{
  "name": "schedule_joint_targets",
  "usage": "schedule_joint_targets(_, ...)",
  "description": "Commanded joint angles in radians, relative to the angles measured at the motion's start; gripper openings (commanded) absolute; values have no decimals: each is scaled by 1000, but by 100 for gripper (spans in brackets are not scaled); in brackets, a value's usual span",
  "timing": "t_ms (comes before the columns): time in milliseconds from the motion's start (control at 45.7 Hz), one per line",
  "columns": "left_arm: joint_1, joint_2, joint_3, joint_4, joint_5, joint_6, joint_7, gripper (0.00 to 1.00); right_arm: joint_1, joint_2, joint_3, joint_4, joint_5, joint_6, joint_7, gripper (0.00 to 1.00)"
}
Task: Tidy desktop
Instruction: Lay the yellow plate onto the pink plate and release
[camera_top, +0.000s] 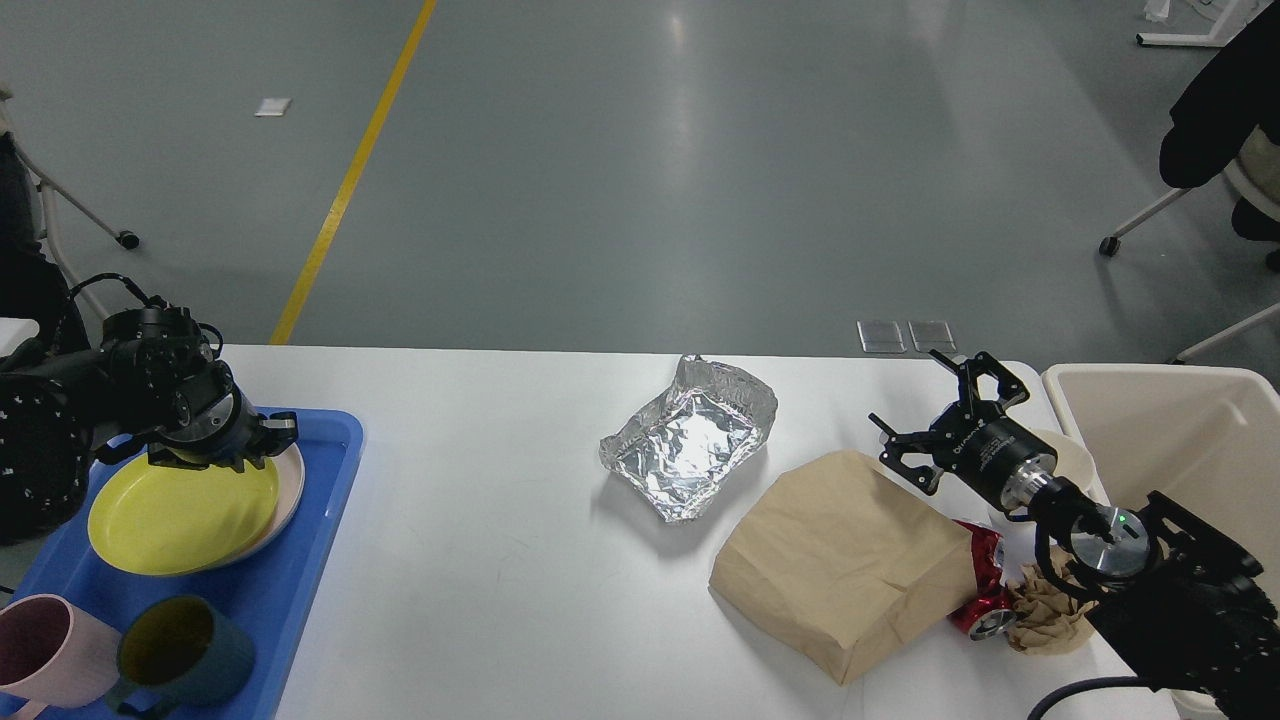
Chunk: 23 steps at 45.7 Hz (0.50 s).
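Observation:
The white desktop holds a crumpled foil tray, a brown paper bag, a crushed red can and a wad of brown paper. My left gripper is at the far rim of a yellow plate and has opened slightly. The plate lies almost flat on a pale pink plate in the blue tray. My right gripper is open and empty, just beyond the bag's far right corner.
A pink mug and a dark teal mug stand at the tray's near end. A beige bin stands at the desktop's right edge. A white cup is partly hidden behind my right wrist.

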Motion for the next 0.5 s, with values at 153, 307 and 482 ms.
schedule_joint_targets(153, -2, -1, 0, 0, 0, 64, 1, 26, 0, 0, 0, 0, 0, 0, 0, 100)
schedule_joint_targets(307, -3, 1, 0, 0, -3, 64, -5, 38, 0, 0, 0, 0, 0, 0, 0, 100)
schedule_joint_targets(482, -19, 1, -10, 0, -5, 61, -6, 66, 0, 0, 0, 0, 0, 0, 0, 100)
